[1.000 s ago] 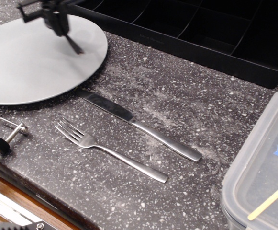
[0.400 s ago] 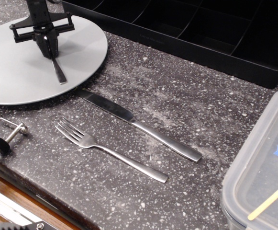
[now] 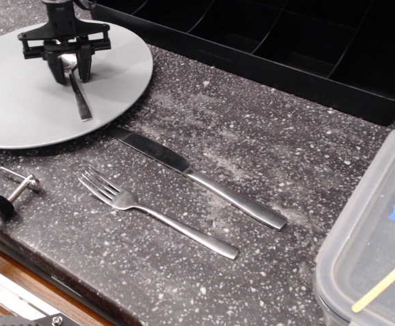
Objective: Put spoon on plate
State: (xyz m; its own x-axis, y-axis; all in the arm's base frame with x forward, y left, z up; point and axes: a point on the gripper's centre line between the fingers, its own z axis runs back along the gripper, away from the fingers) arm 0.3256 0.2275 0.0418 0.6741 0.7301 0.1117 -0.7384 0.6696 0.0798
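The small shiny silver metal spoon point(image 3: 76, 88) lies on the large round matte light-grey plate point(image 3: 20, 109), its oval bowl between the two black jaws of the gripper point(image 3: 69, 68) and its thin handle running toward the plate's near edge. The jaws stand spread apart on either side of the bowl, gripping nothing. On the dark speckled worktop point(image 3: 251, 149) just beside the plate lie a long flat-bladed silver knife point(image 3: 197, 178) and a four-tined silver fork point(image 3: 153, 212), with a black compartmented tray point(image 3: 285, 47) behind and a clear plastic lidded container point(image 3: 374, 238) at the right.
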